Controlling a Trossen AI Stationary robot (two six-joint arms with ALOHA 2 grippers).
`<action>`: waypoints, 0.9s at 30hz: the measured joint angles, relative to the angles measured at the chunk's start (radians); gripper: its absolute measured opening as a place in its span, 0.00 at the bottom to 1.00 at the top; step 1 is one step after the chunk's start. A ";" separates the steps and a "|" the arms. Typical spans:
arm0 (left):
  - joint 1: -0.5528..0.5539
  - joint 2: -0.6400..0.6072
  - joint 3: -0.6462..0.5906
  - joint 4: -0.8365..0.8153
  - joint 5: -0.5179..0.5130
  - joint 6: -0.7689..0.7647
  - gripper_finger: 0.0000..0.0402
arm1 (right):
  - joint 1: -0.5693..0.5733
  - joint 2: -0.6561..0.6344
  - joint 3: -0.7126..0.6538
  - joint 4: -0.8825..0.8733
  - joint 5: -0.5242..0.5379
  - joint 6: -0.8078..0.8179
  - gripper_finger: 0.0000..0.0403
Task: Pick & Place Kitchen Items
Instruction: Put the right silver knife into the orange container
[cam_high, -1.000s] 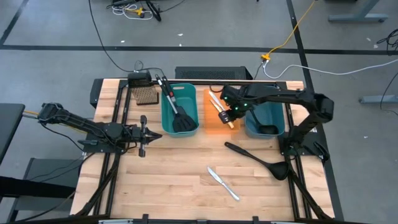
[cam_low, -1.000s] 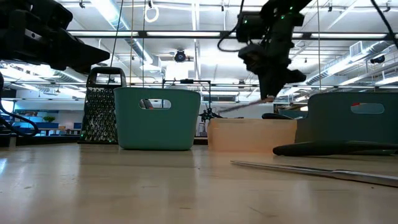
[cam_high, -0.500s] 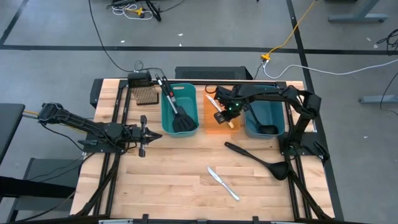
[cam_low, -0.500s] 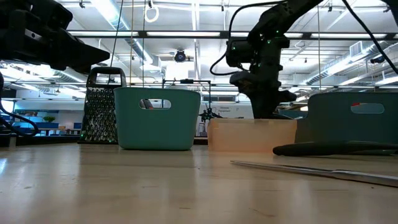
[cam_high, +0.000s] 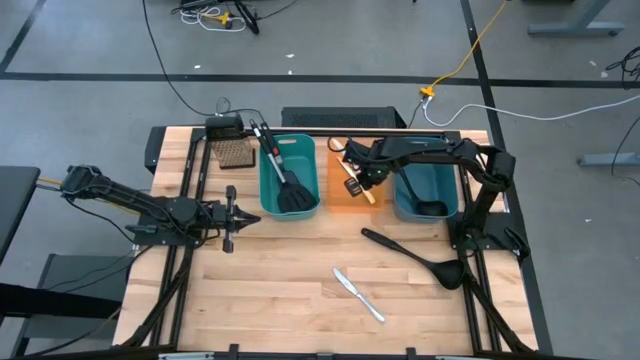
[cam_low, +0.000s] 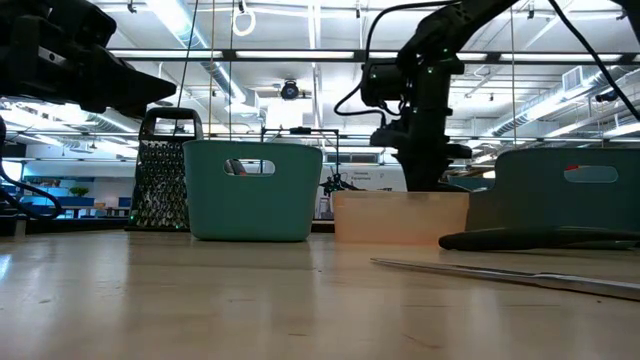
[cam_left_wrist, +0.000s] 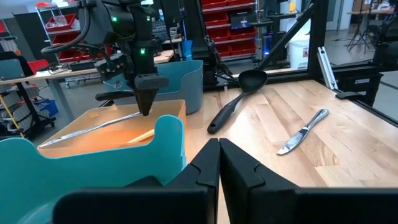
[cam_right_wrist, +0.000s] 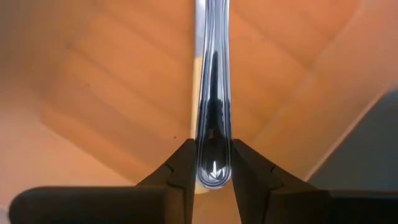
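My right gripper (cam_high: 358, 178) reaches down into the orange bin (cam_high: 340, 200), shut on a silver knife (cam_left_wrist: 93, 127). The knife runs from the fingers toward the bin's far wall. A yellow-handled knife (cam_high: 366, 194) lies on the bin's floor. Two black spatulas (cam_high: 287, 185) stand in the left teal bin (cam_high: 268, 185), and a ladle (cam_high: 431, 208) lies in the right teal bin (cam_high: 443, 180). Another ladle (cam_high: 410, 255) and a second silver knife (cam_high: 358, 293) lie flat on the table. My left gripper (cam_left_wrist: 219, 163) waits shut at the table's left. My right gripper pinches the silver knife's rounded handle end (cam_right_wrist: 213, 163) between its two fingers (cam_right_wrist: 181, 168). The fingers come from above, pointing steeply down, and lie across the knife. The knife lies nearly level inside the orange bin; whether its far end (cam_high: 338, 148) touches the bin, I cannot tell.
A metal grater (cam_high: 232, 152) stands at the far left of the table, beside the left teal bin. The three bins stand in a row along the far side. Bare wood lies at the near left and in the middle of the table.
My right gripper has gone down into the orange bin with the silver knife and has tipped to point more steeply down. The knife, which showed above the bin's rim in the low view, is now below it. My right gripper has then kept still.
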 joint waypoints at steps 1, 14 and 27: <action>0.000 0.000 0.000 0.000 0.000 0.000 0.03 | 0.001 0.000 0.000 0.009 0.000 -0.001 0.20; 0.000 0.000 0.000 0.000 0.000 0.004 0.03 | 0.003 0.000 0.000 -0.033 -0.141 0.083 0.20; 0.000 0.000 0.000 0.000 0.000 0.000 0.03 | 0.025 0.097 0.000 -0.023 -0.043 0.105 0.20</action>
